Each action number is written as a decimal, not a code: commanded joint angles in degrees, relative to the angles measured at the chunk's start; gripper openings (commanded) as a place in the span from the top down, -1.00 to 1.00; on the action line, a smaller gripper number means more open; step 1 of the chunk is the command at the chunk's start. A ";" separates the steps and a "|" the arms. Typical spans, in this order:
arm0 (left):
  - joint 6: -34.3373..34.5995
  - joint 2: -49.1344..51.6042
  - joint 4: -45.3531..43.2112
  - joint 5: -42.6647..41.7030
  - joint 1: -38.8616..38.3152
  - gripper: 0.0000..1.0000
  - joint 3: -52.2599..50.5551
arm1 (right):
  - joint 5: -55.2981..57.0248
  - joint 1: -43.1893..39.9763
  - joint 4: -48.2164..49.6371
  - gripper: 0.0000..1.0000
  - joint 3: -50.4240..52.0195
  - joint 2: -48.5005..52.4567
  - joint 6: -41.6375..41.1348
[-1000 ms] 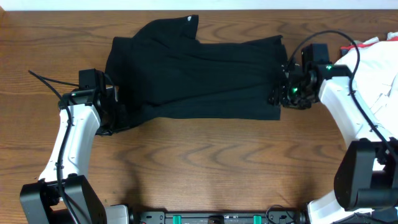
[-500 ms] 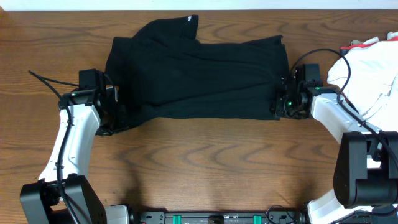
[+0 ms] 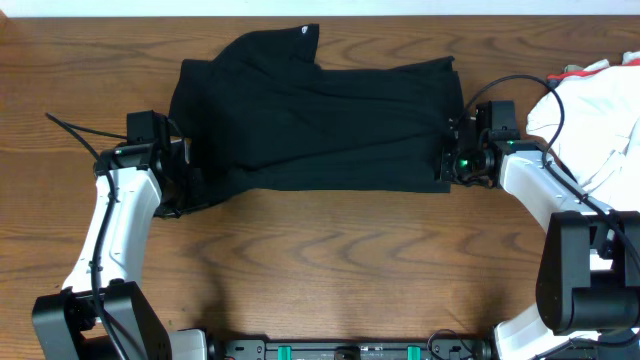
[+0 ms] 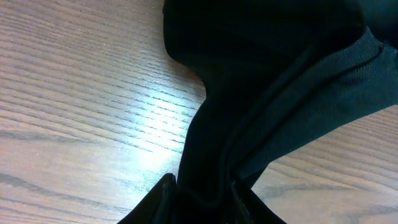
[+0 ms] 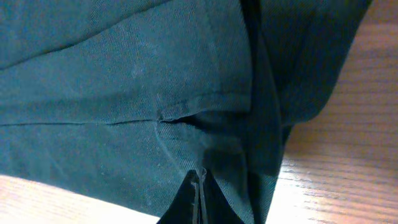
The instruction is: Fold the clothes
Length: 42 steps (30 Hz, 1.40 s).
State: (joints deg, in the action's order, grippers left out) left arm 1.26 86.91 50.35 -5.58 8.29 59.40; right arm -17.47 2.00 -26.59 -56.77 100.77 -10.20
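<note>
Left gripper [image 4: 203, 190] clamps a bunched corner of the shirt [image 3: 310, 125], right gripper [image 5: 199, 186] pinches shut on its hem — lifting both evenly, together, should keep the fold straight.

Evenly lit from above; white glare on the wooden surface [image 4: 149, 118] just left of the black shirt [image 4: 267, 62], nearly detailless.

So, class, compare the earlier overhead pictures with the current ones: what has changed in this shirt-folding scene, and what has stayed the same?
The right gripper lowered onto the black shirt's right edge, and its jaws closed on the hem there. The left gripper stays clamped on the shirt's near left corner. The shirt and the heap of white cloth lie as before.
</note>
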 commanded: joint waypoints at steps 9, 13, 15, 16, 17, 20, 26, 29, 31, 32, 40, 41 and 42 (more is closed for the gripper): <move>-0.57 0.15 1.05 0.72 0.11 0.45 -0.31 | 2.75 0.26 -6.12 0.97 0.26 -4.94 -0.07; -0.57 0.15 1.03 0.72 0.11 0.45 -0.31 | 5.73 0.22 -4.50 -0.19 0.26 -5.11 -0.04; -0.57 0.15 1.03 0.72 0.11 0.44 -0.31 | 7.28 0.17 -2.10 -0.39 0.33 -4.02 0.00; -0.57 0.15 1.01 0.72 0.11 0.44 -0.31 | 7.76 0.15 -0.83 -0.39 0.33 -3.17 0.00; -0.57 0.15 0.98 0.72 0.11 0.44 -0.31 | 7.65 0.09 0.42 -0.36 0.33 -2.19 -0.02; -0.57 0.15 1.01 0.72 0.11 0.44 -0.31 | 5.77 0.07 1.73 -0.22 0.33 0.04 -0.04; -0.57 0.15 0.76 0.72 0.11 0.44 -0.31 | 2.34 0.11 3.23 0.17 0.33 2.12 -0.02; -0.57 0.15 0.79 0.72 0.11 0.44 -0.31 | 0.55 0.11 4.68 0.41 0.33 2.21 -0.02; -0.57 0.15 0.79 0.72 0.11 0.44 -0.31 | 0.50 0.11 5.22 0.56 0.33 2.21 -0.04; -0.57 0.15 0.81 0.72 0.11 0.44 -0.31 | 0.50 0.11 5.22 0.71 0.31 2.21 -0.04; -0.59 0.09 1.22 0.72 0.11 0.47 -0.31 | 0.52 0.07 -0.31 0.98 0.31 -0.13 -0.02; -0.59 0.09 1.44 0.72 0.11 0.47 -0.31 | 0.52 0.07 -1.42 0.97 0.31 -0.79 -0.02; -0.59 0.09 1.73 0.72 0.11 0.48 -0.31 | 0.55 0.07 -2.80 0.98 0.31 -1.66 -0.02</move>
State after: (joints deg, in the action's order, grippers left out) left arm 1.26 86.91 51.29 -5.58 8.29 59.40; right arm -16.12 2.00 -27.90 -56.49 102.15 -10.26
